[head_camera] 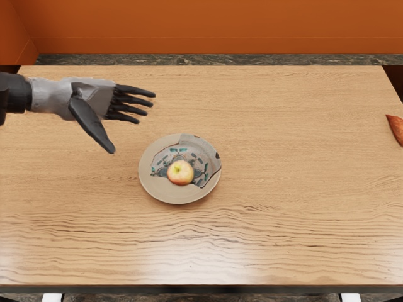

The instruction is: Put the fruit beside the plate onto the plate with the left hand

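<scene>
This looks like a plain dining corner of a home, rendered in a simulator. A broad wooden table (283, 239) with strong grain fills most of the view. A patterned ceramic plate (165, 194) with an apple (181, 172) on it sits near the middle, as at a meal. Behind the table runs a dark, stone-like strip (208, 60), and above it a flat orange wall (208, 25). The surfaces are smooth and evenly lit, as computer renders are.

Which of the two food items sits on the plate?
The yellowish apple, in the middle of the plate; the orange-red piece lies on the table at its right edge.
</scene>
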Available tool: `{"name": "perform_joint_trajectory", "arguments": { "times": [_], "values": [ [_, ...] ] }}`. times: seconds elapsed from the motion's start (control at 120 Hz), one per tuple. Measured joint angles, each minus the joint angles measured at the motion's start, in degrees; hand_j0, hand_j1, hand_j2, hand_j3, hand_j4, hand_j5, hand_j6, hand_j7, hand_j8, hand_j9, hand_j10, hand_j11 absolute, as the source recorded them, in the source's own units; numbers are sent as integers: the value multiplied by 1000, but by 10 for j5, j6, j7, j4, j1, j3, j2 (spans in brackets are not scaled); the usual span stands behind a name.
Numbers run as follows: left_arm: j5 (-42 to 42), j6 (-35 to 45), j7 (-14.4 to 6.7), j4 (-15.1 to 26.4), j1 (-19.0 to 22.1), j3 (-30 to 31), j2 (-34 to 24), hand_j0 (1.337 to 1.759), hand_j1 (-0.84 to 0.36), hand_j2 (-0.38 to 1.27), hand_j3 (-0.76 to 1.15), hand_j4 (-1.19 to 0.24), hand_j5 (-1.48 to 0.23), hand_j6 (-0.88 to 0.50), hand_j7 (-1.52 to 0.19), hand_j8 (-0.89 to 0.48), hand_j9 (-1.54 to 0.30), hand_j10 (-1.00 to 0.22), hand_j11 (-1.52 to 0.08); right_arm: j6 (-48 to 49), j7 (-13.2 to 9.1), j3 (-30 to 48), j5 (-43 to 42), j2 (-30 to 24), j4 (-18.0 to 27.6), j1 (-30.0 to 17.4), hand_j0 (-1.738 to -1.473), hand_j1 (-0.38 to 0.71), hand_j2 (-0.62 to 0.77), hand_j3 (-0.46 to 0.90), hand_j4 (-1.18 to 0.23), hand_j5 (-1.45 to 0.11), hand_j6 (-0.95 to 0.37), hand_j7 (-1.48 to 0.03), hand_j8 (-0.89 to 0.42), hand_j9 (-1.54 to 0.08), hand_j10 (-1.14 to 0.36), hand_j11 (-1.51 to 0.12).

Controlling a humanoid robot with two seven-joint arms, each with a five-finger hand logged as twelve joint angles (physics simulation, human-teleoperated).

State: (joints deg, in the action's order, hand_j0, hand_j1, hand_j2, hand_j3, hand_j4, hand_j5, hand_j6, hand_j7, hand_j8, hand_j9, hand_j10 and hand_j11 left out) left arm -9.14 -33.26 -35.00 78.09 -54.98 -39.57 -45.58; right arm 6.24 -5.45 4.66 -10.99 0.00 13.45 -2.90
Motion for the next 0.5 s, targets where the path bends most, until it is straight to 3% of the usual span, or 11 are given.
{"name": "perform_joint_trajectory", "arguments": {
  "times": [0.092, 0.258, 0.5],
  "values": [
    [69, -10, 0, -10, 38, -8, -15, 1658, 292, 31, 0, -53, -70, -45, -69, -46, -69, -53, -69, 0, 0, 0, 0, 0, 0, 0, -1658, -327, -4, 0, -18, -24, -18, -24, -18, -24, -18, -24],
    [142, -16, 0, -83, 70, -12, -48, 1658, 324, 14, 0, -23, -31, -19, -31, -20, -31, -23, -30, 0, 0, 0, 0, 0, 0, 0, -1658, -327, -4, 0, -18, -24, -18, -24, -18, -24, -18, -24],
    [164, -18, 0, -190, 69, -14, -75, 1658, 341, 4, 0, -6, -9, -4, -9, -4, -9, -6, -9, 0, 0, 1, 0, 0, 0, 0, -1658, -327, -4, 0, -18, -24, -18, -24, -18, -24, -18, -24]
  ]
}}
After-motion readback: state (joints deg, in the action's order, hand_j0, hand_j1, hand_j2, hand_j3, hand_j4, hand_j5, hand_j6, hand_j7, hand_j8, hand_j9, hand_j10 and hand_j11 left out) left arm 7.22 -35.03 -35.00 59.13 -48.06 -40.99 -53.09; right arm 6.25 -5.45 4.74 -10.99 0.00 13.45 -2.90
